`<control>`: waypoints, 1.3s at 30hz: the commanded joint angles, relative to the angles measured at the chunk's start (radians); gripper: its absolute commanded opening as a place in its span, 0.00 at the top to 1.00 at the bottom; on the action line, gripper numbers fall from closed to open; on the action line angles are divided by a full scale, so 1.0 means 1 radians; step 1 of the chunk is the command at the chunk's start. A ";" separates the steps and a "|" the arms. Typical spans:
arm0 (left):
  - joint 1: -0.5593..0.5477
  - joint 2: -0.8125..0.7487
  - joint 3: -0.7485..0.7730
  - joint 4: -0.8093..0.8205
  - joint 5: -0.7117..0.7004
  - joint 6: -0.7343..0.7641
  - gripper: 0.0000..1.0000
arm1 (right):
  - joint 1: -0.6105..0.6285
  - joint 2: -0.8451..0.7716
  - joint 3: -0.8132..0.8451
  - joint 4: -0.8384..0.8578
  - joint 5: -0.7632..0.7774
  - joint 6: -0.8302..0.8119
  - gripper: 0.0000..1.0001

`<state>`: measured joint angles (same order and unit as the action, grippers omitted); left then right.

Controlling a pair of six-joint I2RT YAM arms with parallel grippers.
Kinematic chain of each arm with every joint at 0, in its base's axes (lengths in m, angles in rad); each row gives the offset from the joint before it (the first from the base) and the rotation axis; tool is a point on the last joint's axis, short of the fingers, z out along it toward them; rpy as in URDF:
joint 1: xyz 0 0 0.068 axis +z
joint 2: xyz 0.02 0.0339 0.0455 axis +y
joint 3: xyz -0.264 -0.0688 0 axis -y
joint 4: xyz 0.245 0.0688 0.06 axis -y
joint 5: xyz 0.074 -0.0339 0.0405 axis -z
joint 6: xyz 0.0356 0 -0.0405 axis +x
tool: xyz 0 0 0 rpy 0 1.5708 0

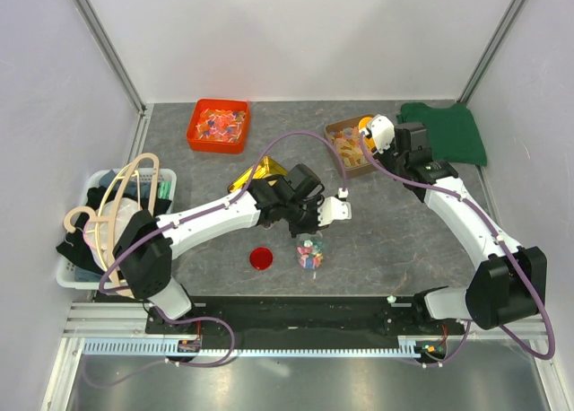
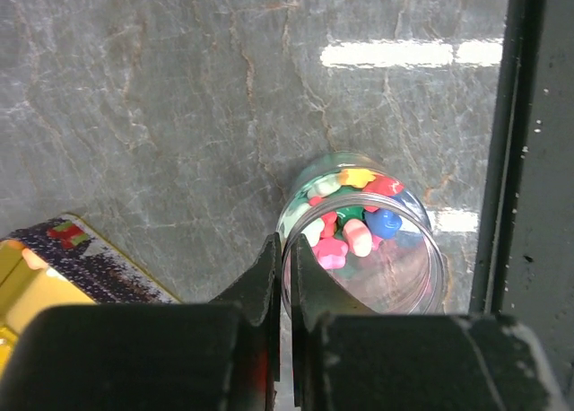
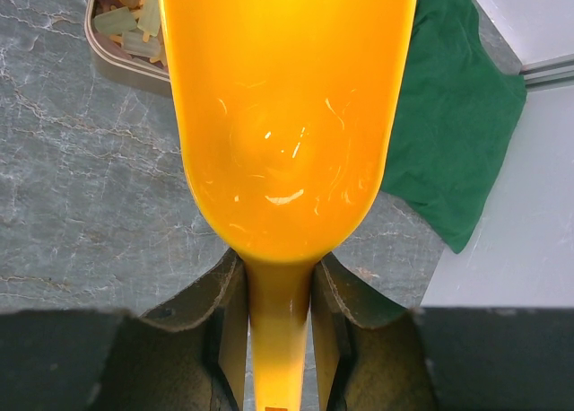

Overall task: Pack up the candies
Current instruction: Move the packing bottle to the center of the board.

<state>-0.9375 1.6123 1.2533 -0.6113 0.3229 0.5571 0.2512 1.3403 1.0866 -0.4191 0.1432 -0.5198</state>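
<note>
The candies (image 2: 354,222), small chunky sweets in mixed colours, lie in a clear open jar (image 1: 310,252) standing on the table in front of the arms. My left gripper (image 2: 285,249) is shut on the jar's (image 2: 421,249) rim, with one finger inside the glass wall and one outside; from above the left gripper (image 1: 308,238) sits right over the jar. My right gripper (image 3: 280,276) is shut on the handle of a yellow-orange scoop (image 3: 287,115). The scoop's bowl looks empty. In the top view that right gripper (image 1: 377,135) holds the scoop (image 1: 365,124) over the brown tray (image 1: 345,146).
A red lid (image 1: 261,258) lies left of the jar. A gold pouch (image 1: 260,173) sits behind the left arm. An orange-red tray (image 1: 218,126) of wrapped sweets stands back left, a green cloth (image 1: 444,131) back right, and a white basket (image 1: 117,215) with hangers at the left edge.
</note>
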 commanded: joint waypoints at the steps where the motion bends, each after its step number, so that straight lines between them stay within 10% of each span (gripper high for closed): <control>1: -0.004 0.029 0.023 0.080 -0.100 -0.006 0.98 | -0.004 -0.027 -0.001 0.026 -0.013 0.010 1.00; 24: 0.138 0.184 0.150 0.168 -0.194 0.018 0.98 | -0.006 -0.010 -0.004 0.029 -0.005 0.007 1.00; 33: 0.144 0.175 0.159 0.170 -0.170 -0.002 0.43 | -0.004 -0.009 -0.007 0.029 -0.004 0.009 1.00; 39: 0.193 0.123 0.212 0.170 -0.128 -0.063 0.32 | -0.006 -0.015 -0.007 0.029 -0.017 0.009 1.00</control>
<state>-0.7811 1.7836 1.3952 -0.4442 0.1596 0.5507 0.2512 1.3403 1.0866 -0.4187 0.1368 -0.5198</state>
